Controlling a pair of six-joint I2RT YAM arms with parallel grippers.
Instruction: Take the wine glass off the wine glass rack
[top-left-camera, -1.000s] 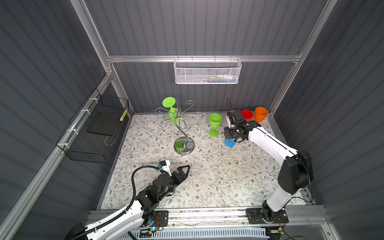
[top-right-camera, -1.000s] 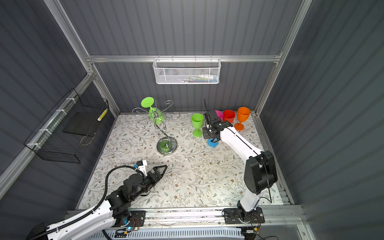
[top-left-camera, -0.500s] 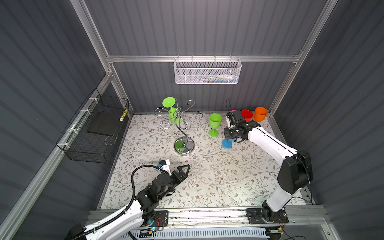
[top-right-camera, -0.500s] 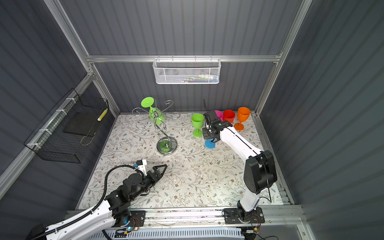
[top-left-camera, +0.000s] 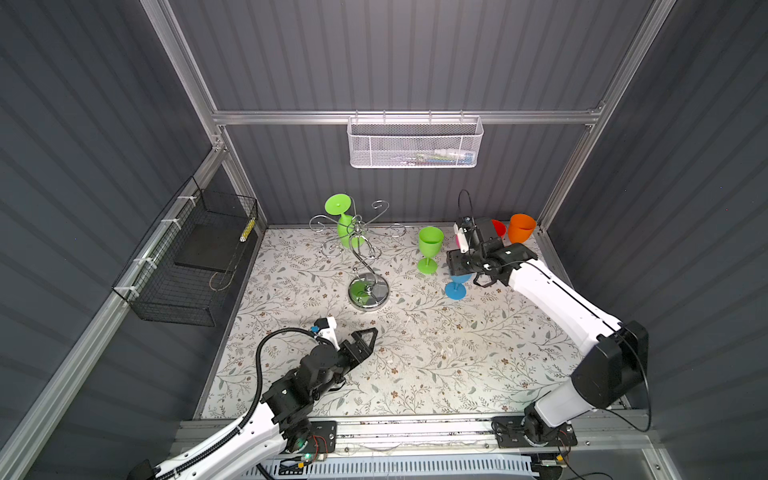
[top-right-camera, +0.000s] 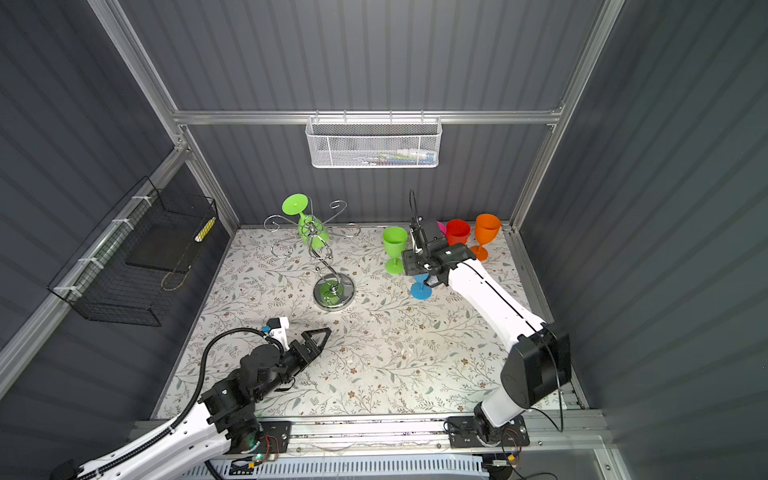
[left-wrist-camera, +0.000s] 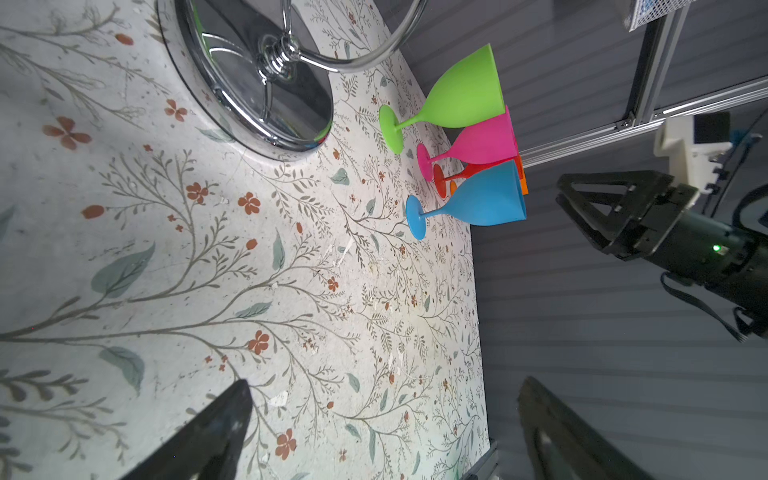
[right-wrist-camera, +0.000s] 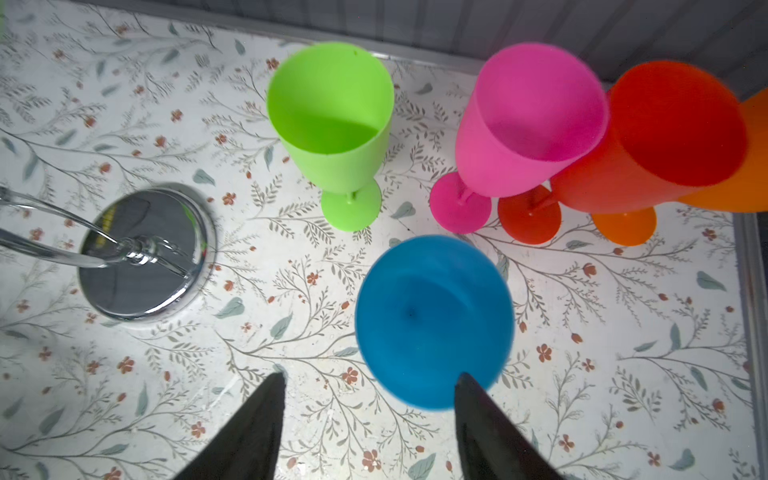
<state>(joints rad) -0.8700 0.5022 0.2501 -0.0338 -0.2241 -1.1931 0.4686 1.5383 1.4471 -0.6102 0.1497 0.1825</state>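
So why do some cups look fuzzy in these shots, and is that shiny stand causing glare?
Right wrist view: the blue cup has a fuzzy rim, sitting close to the lens; the rack mirrors the room without harsh glare. Left wrist view: turned sideways, but the blue cup looks crisp. Both top views: sharp throughout, table brightly lit, walls dim.

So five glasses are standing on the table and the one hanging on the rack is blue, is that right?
No. The one hanging on the wine glass rack is a green glass, not blue; both top views show it. The blue glass is one of the five standing on the table.
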